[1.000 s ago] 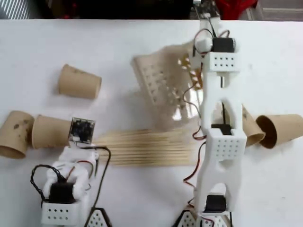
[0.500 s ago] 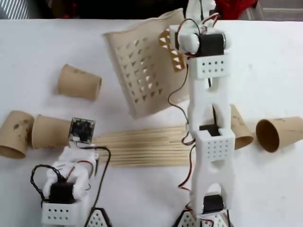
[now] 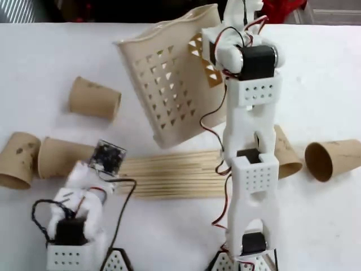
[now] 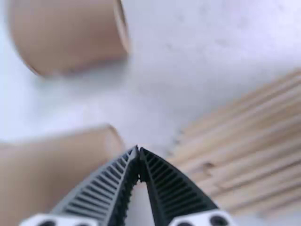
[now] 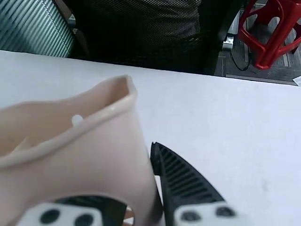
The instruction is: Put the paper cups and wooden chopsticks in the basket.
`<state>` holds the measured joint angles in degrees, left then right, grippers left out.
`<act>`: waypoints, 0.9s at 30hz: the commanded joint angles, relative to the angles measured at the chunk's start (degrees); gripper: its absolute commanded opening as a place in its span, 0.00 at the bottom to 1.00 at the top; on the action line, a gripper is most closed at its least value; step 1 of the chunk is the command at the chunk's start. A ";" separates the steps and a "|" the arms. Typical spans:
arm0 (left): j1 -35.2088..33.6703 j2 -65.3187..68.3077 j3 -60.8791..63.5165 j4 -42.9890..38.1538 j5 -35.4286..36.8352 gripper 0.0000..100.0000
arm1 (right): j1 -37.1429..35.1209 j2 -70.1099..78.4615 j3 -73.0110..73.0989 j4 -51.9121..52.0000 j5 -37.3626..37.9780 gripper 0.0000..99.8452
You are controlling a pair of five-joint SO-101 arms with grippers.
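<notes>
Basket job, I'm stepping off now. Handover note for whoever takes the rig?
Right end effector: shut on the basket wall, basket held tilted.
Left end effector: shut, empty, over the table by the end of the chopsticks.
Five paper cups lie on their sides on the table, three on the left and two on the right. The chopsticks lie in a row between them.
Done: nothing seen loaded. Left: all cups and chopsticks.
</notes>
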<state>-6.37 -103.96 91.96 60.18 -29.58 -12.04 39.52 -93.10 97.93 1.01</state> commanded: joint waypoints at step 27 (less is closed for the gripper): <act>-0.22 120.13 -182.95 40.79 22.51 0.17 | 0.31 0.75 -2.46 -12.18 -0.79 0.02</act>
<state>-6.46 0.22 -55.74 96.13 -8.13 -11.52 43.56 -93.27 89.76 0.84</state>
